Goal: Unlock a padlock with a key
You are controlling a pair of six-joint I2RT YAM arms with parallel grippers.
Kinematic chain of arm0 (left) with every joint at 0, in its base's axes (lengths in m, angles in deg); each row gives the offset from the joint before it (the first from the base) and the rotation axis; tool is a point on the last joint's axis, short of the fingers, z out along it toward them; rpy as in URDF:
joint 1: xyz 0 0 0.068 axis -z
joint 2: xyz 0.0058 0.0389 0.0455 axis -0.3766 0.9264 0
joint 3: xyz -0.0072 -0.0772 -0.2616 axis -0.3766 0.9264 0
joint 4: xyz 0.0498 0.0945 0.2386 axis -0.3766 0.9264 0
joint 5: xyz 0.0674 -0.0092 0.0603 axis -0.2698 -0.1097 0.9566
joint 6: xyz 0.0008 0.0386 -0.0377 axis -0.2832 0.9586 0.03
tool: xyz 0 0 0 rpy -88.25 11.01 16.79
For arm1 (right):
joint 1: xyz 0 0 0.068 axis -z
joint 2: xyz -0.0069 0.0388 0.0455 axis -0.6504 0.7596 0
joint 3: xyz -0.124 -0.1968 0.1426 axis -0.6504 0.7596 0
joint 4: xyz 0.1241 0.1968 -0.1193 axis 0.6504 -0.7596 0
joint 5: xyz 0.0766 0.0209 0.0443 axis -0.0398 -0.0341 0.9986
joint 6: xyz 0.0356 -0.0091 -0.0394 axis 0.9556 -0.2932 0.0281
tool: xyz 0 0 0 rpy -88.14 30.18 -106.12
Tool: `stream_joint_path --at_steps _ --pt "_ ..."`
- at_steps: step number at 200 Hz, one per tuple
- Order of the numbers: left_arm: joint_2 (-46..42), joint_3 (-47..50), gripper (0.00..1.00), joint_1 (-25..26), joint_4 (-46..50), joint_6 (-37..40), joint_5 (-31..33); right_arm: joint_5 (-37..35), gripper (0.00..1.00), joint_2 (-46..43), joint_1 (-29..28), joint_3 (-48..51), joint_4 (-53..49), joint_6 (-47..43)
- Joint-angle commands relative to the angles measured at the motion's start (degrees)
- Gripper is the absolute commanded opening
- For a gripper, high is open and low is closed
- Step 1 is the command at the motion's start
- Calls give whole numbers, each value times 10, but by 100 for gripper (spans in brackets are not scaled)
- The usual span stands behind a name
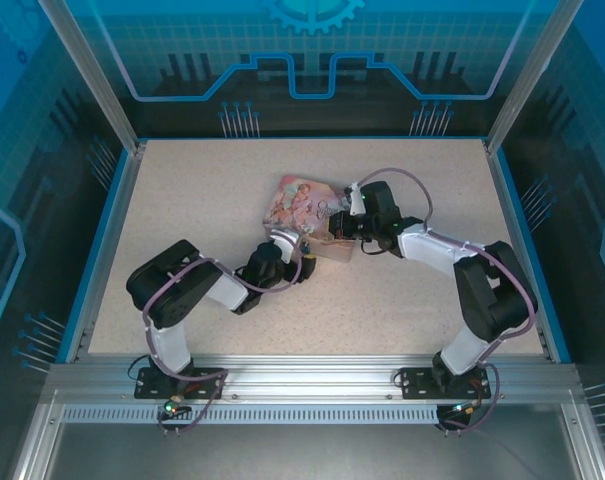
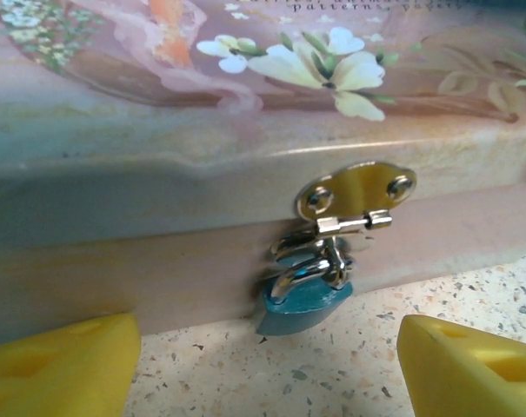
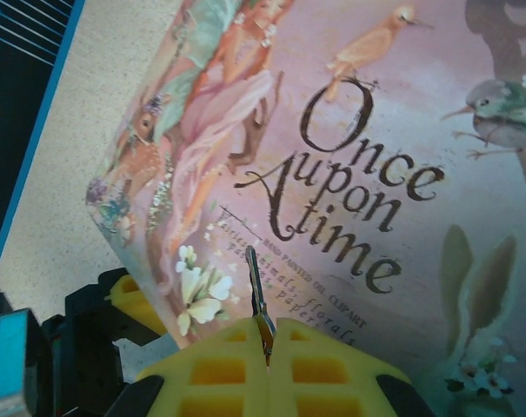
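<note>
Padlock (image 2: 304,302) on tin (image 2: 115,174) hasp (image 2: 356,195); key (image 3: 257,295) in right tool (image 3: 267,352) above.

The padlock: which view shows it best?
The left wrist view: the padlock hangs close up on the clasp of the tin. From the top it is too small to tell. The right wrist view faces the tin's lid.

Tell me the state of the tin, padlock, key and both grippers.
tin: shut, hasp down.
padlock: hanging on hasp, shackle looks closed.
key: gripped, not in padlock.
left gripper: open.
right gripper: shut on key.
</note>
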Motion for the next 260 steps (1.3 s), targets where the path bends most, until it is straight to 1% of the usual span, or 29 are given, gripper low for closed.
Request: stream_joint_path --at_steps 1,33,53,73,108,165,197,260 --pt "31 9 80 12 -94 43 30 -9 0 18 1 -26 -5 11" --pt "73 20 82 26 -183 74 72 -16 0 38 1 -37 -32 19" --pt "88 20 82 28 -203 78 88 -21 0 45 0 -32 -40 27" --pt "98 18 80 29 -214 78 98 -31 0 49 -1 -28 -49 28" --pt "120 11 74 30 -250 78 115 -34 0 50 -1 -26 -55 24" --pt "126 -3 71 49 -255 96 146 -35 0 46 -2 -37 -67 16" --pt "127 -9 69 62 -255 100 152 -37 0 45 -3 -41 -72 13" --pt "127 -27 58 66 -231 83 158 -39 0 43 -3 -41 -76 10"
